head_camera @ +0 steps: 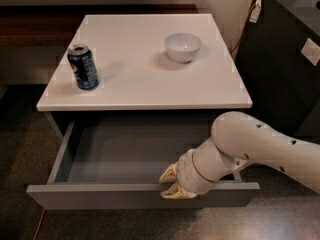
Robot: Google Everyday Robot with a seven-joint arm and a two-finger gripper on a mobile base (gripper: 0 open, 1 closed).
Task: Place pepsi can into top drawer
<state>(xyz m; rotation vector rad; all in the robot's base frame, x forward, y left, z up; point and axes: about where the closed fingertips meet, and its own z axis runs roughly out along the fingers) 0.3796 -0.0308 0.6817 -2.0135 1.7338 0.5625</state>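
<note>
The pepsi can [83, 67] stands upright on the left part of the white cabinet top [140, 84]. The top drawer [125, 196] is pulled wide open below it, and its grey interior [135, 151] holds nothing. My gripper [170, 184] sits at the drawer's front panel, right of its middle, with its tan fingertips [168, 174] at the top edge of the panel. The white arm reaches in from the right. The can is far from the gripper, up and to the left.
A white bowl [182, 46] stands on the cabinet top toward the back right. A dark cabinet [285, 69] with a cable stands close on the right. A dark wooden ledge [40, 24] runs behind on the left. The floor is dark.
</note>
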